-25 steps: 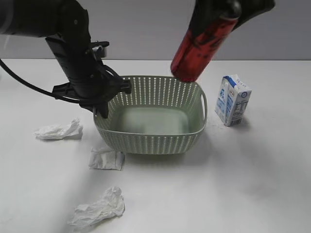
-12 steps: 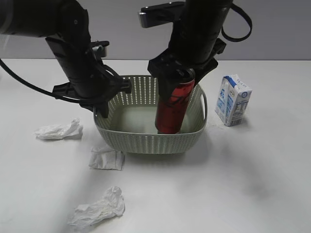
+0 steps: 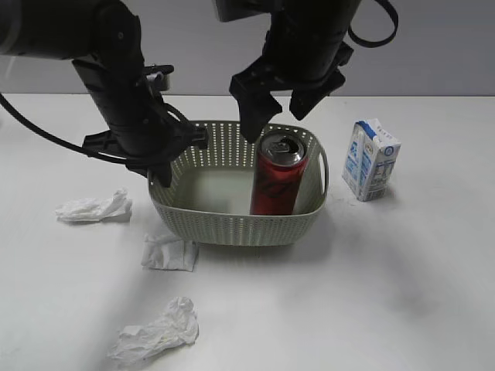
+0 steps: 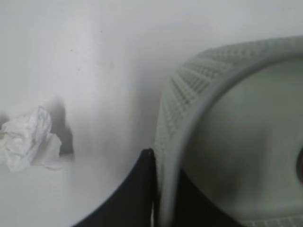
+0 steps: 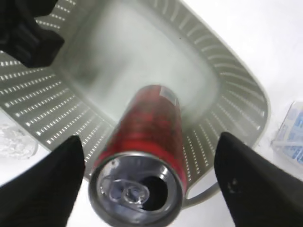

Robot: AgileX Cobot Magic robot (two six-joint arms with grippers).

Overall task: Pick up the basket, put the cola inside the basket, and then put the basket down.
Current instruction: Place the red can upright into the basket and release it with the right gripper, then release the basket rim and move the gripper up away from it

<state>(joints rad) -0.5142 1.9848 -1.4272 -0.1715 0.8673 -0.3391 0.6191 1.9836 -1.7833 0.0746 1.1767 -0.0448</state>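
Above the cola (image 3: 278, 179), the right end effector (image 3: 278, 122) hangs spread.

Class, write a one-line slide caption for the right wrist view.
Open right gripper hovers above the upright cola standing inside the basket.

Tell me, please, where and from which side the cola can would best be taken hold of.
Probably from above, around the upper body just under the silver top: the cola can stands upright in the basket, whose walls hide its lower half.
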